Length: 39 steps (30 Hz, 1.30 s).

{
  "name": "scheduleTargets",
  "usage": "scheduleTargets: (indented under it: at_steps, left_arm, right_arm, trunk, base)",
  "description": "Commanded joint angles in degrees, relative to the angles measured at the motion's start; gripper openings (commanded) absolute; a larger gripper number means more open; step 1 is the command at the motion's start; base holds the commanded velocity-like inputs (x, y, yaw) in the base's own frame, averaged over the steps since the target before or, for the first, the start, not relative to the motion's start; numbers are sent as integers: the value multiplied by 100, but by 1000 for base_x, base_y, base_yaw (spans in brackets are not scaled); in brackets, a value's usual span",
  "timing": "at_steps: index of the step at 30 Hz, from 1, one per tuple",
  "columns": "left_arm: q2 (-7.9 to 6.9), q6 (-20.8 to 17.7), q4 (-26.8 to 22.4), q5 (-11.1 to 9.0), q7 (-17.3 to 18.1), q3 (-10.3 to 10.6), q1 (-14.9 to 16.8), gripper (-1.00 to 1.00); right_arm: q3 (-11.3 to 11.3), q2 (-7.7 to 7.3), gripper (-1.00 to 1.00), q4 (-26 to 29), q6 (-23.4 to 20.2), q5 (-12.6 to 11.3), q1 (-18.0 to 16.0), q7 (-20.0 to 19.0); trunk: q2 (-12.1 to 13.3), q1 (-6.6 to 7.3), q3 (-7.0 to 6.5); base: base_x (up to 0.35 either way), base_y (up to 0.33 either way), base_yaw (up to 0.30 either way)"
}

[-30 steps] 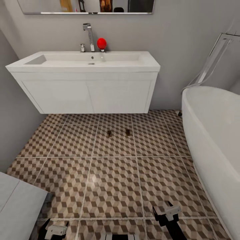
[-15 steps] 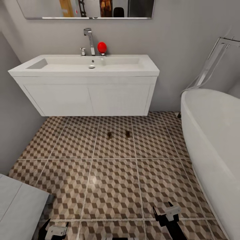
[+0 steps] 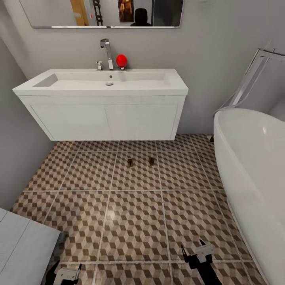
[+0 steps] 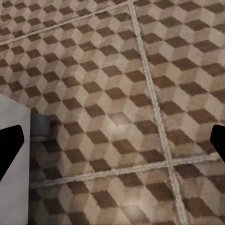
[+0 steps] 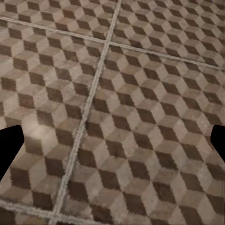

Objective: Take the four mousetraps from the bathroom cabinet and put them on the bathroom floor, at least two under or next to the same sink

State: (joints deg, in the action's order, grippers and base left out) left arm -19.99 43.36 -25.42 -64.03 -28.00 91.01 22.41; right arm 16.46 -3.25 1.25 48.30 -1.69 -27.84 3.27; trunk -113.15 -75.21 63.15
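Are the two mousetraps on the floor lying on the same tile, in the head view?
Yes, both mousetraps lie side by side within one tile of the bathroom floor, in front of the sink.

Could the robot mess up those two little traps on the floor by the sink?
Maybe. The two mousetraps lie small and flat on the bathroom floor just in front of the sink, so rolling forward might knock them. Both hands, left and right, look open and empty, so other traps probably need fetching. The bathtub crowds the right side.
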Motion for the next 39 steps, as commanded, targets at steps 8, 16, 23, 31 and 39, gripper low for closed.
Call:
scheduleTargets:
  at_steps: [8,16,23,31,39]
  left_arm:
    - [-5,14,-16,-13,-49,49,9,100]
    - [-3,14,-16,-13,-40,49,9,100]
    - [0,11,-16,-13,-36,49,9,100]
    - [11,7,-16,-13,-31,49,9,100]
    - [21,6,-16,-13,-30,49,9,100]
  right_arm:
    - [50,0,100,-2,6,-16,-2,38]
    - [50,0,100,-2,5,-16,-2,41]
    - [50,4,100,-2,1,-16,-2,42]
    - [50,15,100,-2,-4,-16,-2,40]
    - [50,17,100,-2,-4,-16,-2,41]
  trunk:
    - [320,177,-140]
    - [641,353,-284]
    - [922,506,-410]
    - [1243,682,-553]
    - [1564,858,-697]
  base:
    - [0,0,0]
    - [0,0,0]
    - [0,0,0]
    - [0,0,0]
    - [0,0,0]
